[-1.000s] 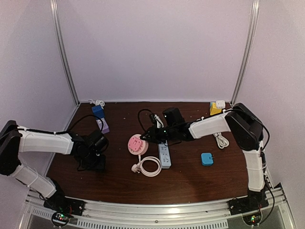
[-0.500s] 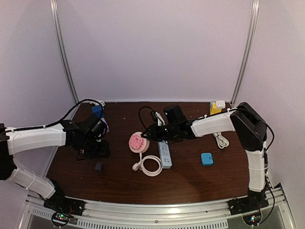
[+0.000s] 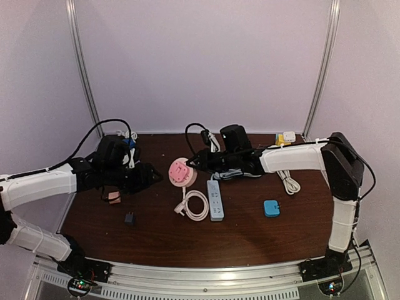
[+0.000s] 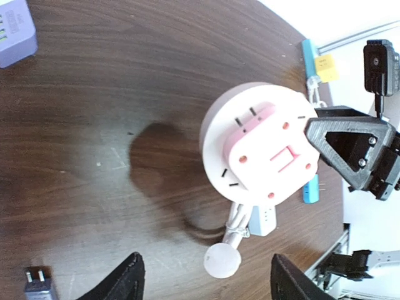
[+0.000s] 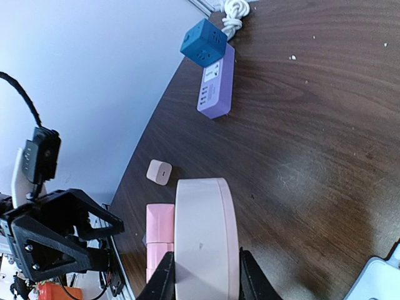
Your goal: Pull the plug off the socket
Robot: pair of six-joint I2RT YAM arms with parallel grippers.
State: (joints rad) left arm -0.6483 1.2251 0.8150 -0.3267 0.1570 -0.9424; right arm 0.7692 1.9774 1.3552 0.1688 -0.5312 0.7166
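A round white socket (image 3: pixel 180 172) with a pink square plug (image 4: pixel 270 150) on its face is held off the table, face turned left. My right gripper (image 3: pixel 195 164) is shut on the socket's rim; in the right wrist view the socket (image 5: pixel 203 231) sits edge-on between my fingers (image 5: pixel 164 278), with the pink plug (image 5: pixel 159 228) on its left side. My left gripper (image 3: pixel 150 177) is open and empty, just left of the socket and facing the plug. In the left wrist view my left gripper (image 4: pixel 206 284) is apart from the socket. The socket's white cable (image 3: pixel 195 205) hangs coiled onto the table.
A white power strip (image 3: pixel 215 200) lies below the socket. A blue block (image 3: pixel 270 208) lies to the right. A small black adapter (image 3: pixel 129 219) and a small pink cube (image 3: pixel 114 197) lie under my left arm. A purple strip (image 5: pixel 215 84) with a blue cube (image 5: pixel 203 40) sits at the back left.
My left arm has swung right toward the socket, leaving the black adapter on the table. My right gripper has lifted the socket up and back a little.
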